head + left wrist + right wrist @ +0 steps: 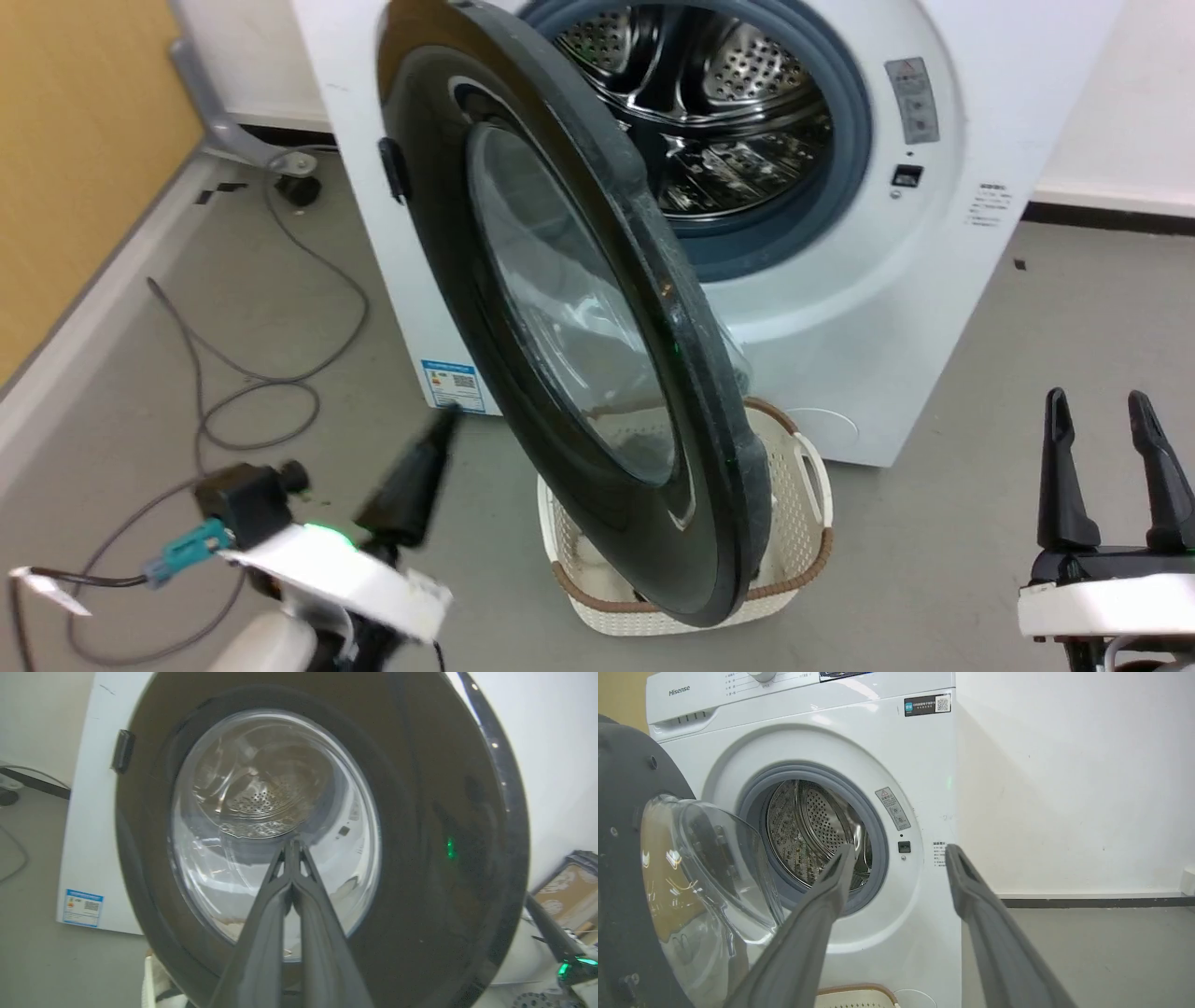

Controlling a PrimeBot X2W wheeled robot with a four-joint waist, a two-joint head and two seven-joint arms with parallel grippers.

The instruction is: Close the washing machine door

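Washing machine door [560, 373] stood half open over a basket [814, 459]. Left gripper [292, 845], jaws pressed together, pointed at its glass; a steady push on the outer face near the free rim would best have latched it. Right gripper [1100, 403] rested, jaws apart.

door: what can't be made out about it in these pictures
Door top: cut off by the head view's upper edge.
Whether the left gripper touches the glass: blurred in head view, depth unclear in left wrist view.
Basket contents: hidden behind the door in head view.
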